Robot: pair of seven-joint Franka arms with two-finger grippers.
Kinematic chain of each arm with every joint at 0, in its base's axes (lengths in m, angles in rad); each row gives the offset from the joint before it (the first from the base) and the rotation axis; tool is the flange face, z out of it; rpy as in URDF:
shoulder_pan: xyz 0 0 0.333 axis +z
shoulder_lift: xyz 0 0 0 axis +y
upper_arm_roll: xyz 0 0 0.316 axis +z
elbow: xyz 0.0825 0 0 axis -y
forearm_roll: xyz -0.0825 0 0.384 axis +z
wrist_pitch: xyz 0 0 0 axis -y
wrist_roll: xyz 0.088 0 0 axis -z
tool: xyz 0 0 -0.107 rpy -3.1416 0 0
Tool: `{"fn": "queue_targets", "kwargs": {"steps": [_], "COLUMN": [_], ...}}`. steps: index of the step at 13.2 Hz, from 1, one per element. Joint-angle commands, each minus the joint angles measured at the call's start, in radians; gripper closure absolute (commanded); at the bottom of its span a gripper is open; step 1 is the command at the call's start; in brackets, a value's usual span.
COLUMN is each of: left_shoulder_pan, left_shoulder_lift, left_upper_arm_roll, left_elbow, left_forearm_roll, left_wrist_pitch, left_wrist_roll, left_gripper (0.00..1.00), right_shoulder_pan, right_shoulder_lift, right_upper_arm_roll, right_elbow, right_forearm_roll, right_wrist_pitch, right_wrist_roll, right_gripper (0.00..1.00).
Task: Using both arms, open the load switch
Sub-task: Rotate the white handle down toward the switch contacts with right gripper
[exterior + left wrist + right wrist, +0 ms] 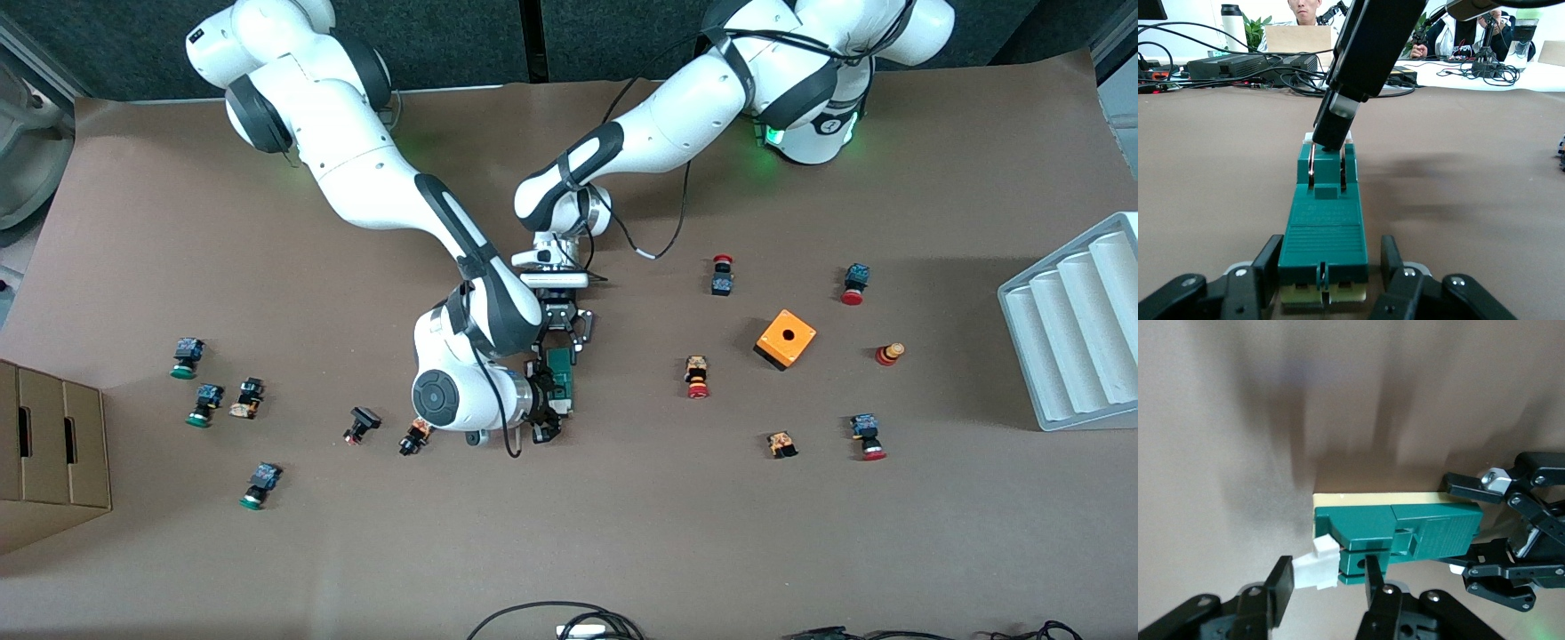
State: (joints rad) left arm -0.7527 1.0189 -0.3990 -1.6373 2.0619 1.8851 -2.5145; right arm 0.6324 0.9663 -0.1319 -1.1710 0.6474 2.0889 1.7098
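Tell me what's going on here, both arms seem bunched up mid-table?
Both arms are working on the green load switch, which lies on the table. The left gripper is part open around one end. The right gripper has its fingers around the small white piece at the end nearer the front camera. The push buttons and the orange cube lie untouched.
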Motion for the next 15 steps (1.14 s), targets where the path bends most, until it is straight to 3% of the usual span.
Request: {"fn": "queue_targets", "kwargs": {"steps": [1, 15], "left_shoulder_pan": [-0.011, -0.011], "left_shoulder_lift": [0.015, 0.013], "left_upper_arm_roll": [0.011, 0.011], "left_elbow": [0.007, 0.005], "left_forearm_roll": [0.012, 0.012], "left_wrist_pitch": [-0.014, -0.014], "left_wrist_roll": [-0.006, -0.006], "left_gripper": [0.37, 0.38], "right_shoulder_pan": [0.01, 0.027], "right_shoulder_lift": [-0.044, -0.083], "right_upper_arm_roll": [-0.002, -0.002], "right_elbow": [-0.05, -0.093], "right_forearm_roll": [0.011, 0.001], "right_wrist_pitch": [-0.038, -0.05], "right_wrist_roll": [-0.001, -0.001], "right_gripper": [0.5, 0.52]}}
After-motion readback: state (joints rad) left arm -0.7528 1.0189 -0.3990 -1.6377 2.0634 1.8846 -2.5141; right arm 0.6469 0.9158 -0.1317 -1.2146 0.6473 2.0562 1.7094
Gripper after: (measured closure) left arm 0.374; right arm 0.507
